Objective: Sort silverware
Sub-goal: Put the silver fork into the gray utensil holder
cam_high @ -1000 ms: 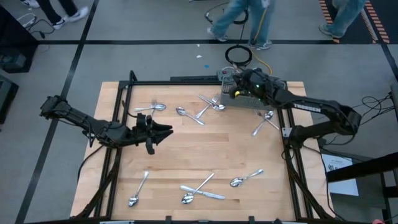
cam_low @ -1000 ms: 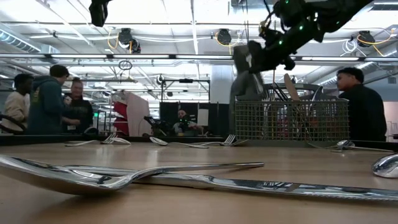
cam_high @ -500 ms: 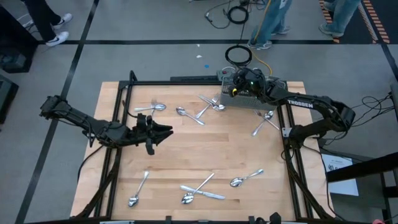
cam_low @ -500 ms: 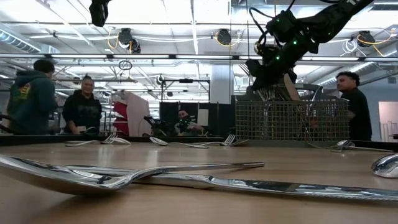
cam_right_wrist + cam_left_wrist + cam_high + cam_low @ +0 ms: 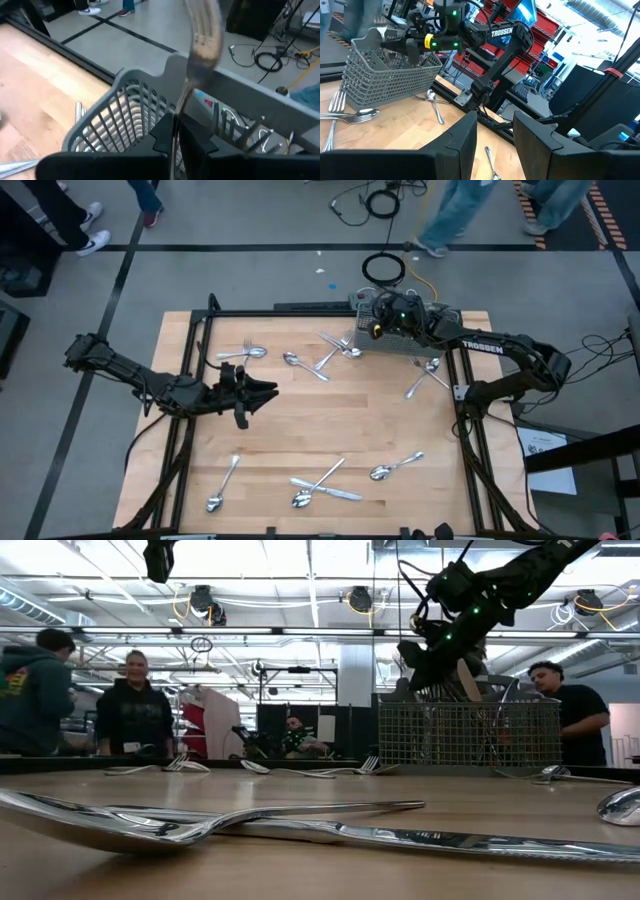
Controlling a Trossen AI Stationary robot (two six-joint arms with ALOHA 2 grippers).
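The right gripper (image 5: 176,131) pinches a fork (image 5: 202,37) by its thin handle over the basket (image 5: 125,107), upper right of the high view. Light, stiff and slick, the fork probably handles best mid-handle. The left gripper (image 5: 262,392) waits half open at centre left.

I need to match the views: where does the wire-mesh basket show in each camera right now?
High view: wire-mesh basket at the table's far edge, right of centre, under the right tool.
Low view: basket right of centre, far across the table.
Left wrist view: basket at upper left.
Right wrist view: basket fills the centre, behind a held fork.
Shared landmark: the right tool above the basket.
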